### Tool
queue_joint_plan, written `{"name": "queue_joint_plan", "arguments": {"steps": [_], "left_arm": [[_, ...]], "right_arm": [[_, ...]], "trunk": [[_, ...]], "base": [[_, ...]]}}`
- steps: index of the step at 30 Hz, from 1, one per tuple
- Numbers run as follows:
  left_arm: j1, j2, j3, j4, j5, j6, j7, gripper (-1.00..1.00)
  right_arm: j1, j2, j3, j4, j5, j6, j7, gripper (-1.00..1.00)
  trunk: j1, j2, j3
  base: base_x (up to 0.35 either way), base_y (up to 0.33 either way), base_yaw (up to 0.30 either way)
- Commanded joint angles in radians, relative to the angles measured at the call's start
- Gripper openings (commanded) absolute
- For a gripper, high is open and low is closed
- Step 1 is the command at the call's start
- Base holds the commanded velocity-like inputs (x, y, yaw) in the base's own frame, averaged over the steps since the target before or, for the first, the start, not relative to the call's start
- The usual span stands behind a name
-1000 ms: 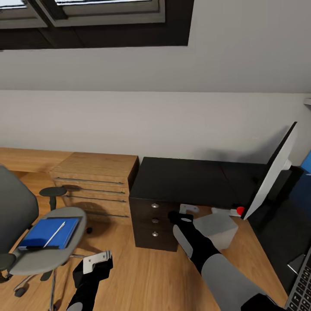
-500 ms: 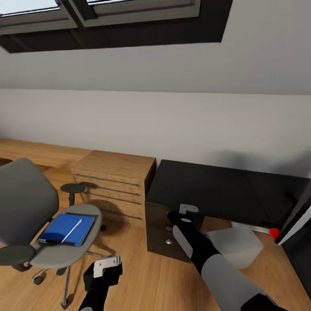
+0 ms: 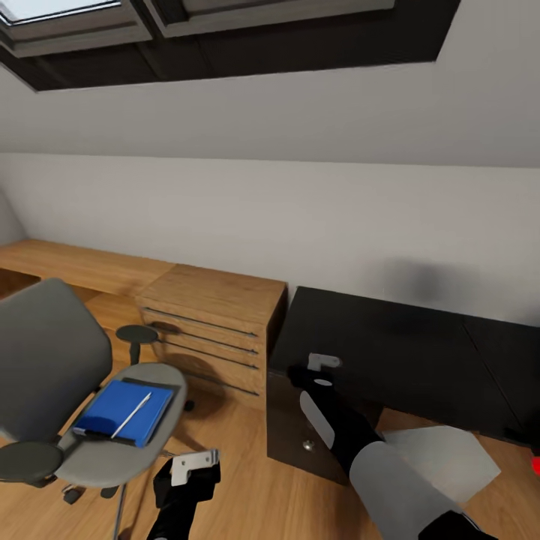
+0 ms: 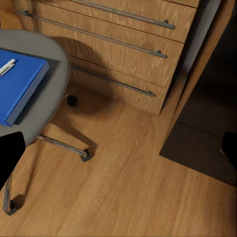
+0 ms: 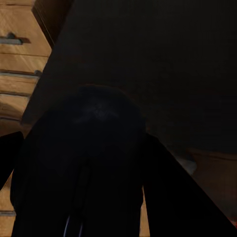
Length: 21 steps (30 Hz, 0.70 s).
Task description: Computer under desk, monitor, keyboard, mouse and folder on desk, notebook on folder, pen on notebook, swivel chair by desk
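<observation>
**A:** What's off to your left side?

**B:** The swivel chair, with the folder on its seat and the pen across it, ahead and left of my left gripper. I can't tell whether that gripper is open.

**A:** And the right?

**B:** My right gripper hovers at the desk edge, clutching a dark rounded thing, the mouse I judge, ready to set down.

A bright blue flat folder with a thin white pen on it lies on the grey swivel chair, beside a wooden drawer cabinet and the glossy black tabletop.
</observation>
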Motion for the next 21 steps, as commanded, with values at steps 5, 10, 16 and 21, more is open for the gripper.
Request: {"name": "queue_joint_plan", "arguments": {"steps": [5,10,16,21], "left_arm": [[0.000,0.000,-0.006,-0.002,0.010,0.003,0.007,1.00],[0.000,0.001,-0.007,-0.002,0.011,0.003,0.005,1.00],[0.000,0.002,-0.007,-0.002,0.013,0.003,0.004,1.00],[0.000,0.002,-0.007,-0.002,0.013,0.003,0.004,1.00]], "right_arm": [[-0.001,0.000,0.003,-0.001,-0.006,0.002,0.008,-1.00],[-0.001,0.000,0.004,-0.002,-0.005,0.001,0.011,-1.00],[-0.001,0.000,0.004,-0.002,-0.005,0.003,0.011,-1.00],[-0.001,0.000,0.004,-0.002,-0.005,0.002,0.012,-1.00]], "trunk": [[0.001,-0.001,-0.001],[0.001,-0.001,-0.001],[0.001,-0.001,-0.001],[0.001,-0.001,-0.001]], "base": [[0.108,0.000,0.002],[0.056,0.000,0.000],[0.290,0.000,0.000],[0.321,0.000,0.000]]}}
